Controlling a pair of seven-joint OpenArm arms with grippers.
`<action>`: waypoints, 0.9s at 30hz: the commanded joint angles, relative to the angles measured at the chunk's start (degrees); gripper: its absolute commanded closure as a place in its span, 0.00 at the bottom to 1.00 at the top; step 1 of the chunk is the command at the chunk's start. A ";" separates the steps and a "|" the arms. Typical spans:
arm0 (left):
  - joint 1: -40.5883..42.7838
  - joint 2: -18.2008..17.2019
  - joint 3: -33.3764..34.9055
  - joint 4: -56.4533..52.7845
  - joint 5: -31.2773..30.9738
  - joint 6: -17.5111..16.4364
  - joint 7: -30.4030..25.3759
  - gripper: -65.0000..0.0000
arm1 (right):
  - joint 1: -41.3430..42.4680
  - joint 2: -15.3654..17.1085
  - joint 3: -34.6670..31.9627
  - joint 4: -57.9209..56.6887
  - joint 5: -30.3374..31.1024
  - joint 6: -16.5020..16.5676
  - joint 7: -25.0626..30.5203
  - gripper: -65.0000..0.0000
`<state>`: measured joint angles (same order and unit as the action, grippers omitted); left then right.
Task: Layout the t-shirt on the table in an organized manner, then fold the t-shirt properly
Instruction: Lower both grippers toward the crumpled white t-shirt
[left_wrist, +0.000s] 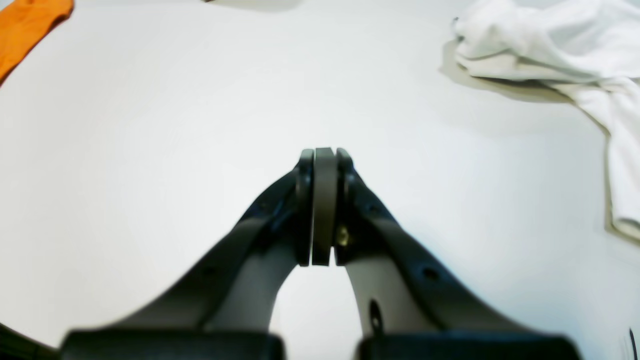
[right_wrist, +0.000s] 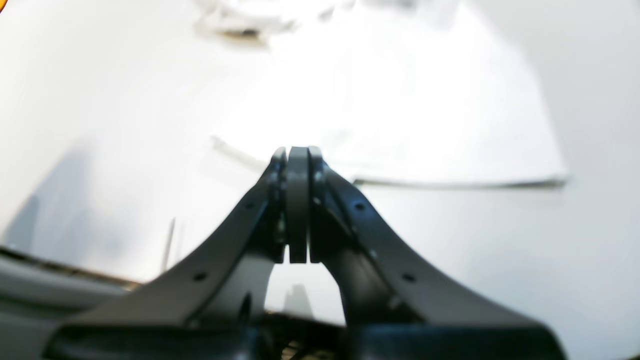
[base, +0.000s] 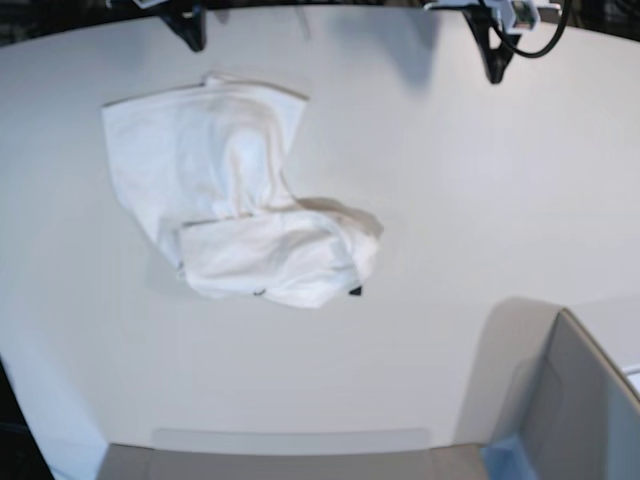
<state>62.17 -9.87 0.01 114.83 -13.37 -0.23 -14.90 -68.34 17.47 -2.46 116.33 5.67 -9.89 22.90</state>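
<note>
Base view: t-shirt (base: 235, 200) crumpled on table (base: 450, 200), left of centre, long axis running from far-left corner to near-right bunched end. Left gripper (left_wrist: 324, 165) and right gripper (right_wrist: 298, 162) both closed, empty, clear of cloth.

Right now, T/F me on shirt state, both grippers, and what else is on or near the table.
1. The t-shirt lies flat and neatly spread. False: it is crumpled, with one part bunched over another.
2. The left gripper is shut and holds nothing. True.
3. The right gripper grips the shirt's hem. False: it is shut and empty, above the table.
4. An orange cloth shows at the edge of the left wrist view. True.
5. A grey box stands at the table's near corner. True.
</note>
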 joint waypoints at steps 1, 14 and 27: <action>-0.68 -0.20 0.12 1.09 0.31 0.01 -1.94 1.00 | 0.25 0.06 -0.22 1.07 -0.35 0.35 1.59 1.00; -10.79 -0.11 0.21 1.09 0.49 0.01 -1.94 1.00 | 11.59 1.65 -0.49 0.81 -0.53 0.97 -2.19 1.00; -11.14 -0.46 0.21 1.00 0.57 0.01 -1.94 0.98 | 14.93 2.17 -0.49 0.90 0.00 0.79 -9.05 0.83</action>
<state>50.35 -9.89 0.27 115.00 -13.15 -0.38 -15.11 -52.66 19.59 -3.05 116.16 5.78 -9.06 12.01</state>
